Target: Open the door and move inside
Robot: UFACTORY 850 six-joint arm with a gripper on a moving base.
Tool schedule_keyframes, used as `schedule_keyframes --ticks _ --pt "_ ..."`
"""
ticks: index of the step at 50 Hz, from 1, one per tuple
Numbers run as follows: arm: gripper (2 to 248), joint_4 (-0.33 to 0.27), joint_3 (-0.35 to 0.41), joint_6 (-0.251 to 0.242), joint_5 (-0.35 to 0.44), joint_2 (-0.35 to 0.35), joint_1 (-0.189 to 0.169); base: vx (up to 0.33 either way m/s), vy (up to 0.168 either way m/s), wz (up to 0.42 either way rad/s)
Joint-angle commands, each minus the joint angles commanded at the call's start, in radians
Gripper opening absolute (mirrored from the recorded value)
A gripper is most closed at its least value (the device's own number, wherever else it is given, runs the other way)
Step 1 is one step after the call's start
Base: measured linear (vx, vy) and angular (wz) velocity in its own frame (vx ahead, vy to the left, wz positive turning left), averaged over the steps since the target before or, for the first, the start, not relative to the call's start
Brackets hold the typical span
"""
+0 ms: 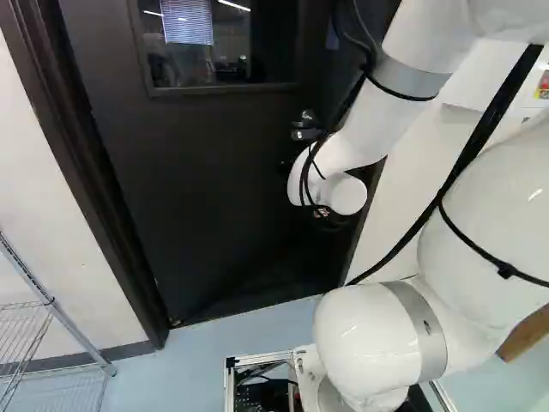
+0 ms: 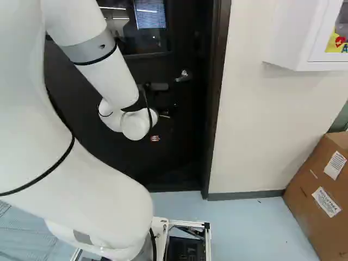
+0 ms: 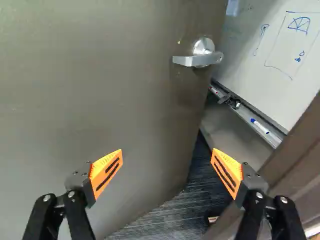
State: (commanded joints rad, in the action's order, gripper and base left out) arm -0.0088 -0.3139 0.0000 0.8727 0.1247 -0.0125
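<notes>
The gripper (image 2: 155, 138) shows only as a small orange patch beyond the white wrist in the right base view. In the wrist view the gripper (image 3: 167, 167) is open, its two orange-padded fingers wide apart with nothing between them. Ahead of it stands the dark door (image 3: 100, 75), ajar, with a gap between its free edge and the door frame (image 3: 295, 160). The silver lever handle (image 3: 197, 60) is farther ahead, near that edge, and the gripper does not touch it. The right base view shows the same handle (image 2: 184, 76) beyond the arm.
Through the gap, a whiteboard (image 3: 280, 55) with a marker tray and a dark striped floor (image 3: 170, 215) are visible. A wire shelf (image 1: 51, 313) stands left of the doorway. To its right are a white wall cabinet (image 2: 296, 38) and a cardboard box (image 2: 321, 190).
</notes>
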Motion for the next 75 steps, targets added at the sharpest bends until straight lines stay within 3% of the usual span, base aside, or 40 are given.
schedule_keyframes --ticks 47,75 --pt "247 0.000 0.000 0.000 0.000 0.000 0.000 0.096 0.132 -0.276" --pt "247 0.000 0.000 0.000 0.000 0.000 0.000 0.041 0.146 -0.019"
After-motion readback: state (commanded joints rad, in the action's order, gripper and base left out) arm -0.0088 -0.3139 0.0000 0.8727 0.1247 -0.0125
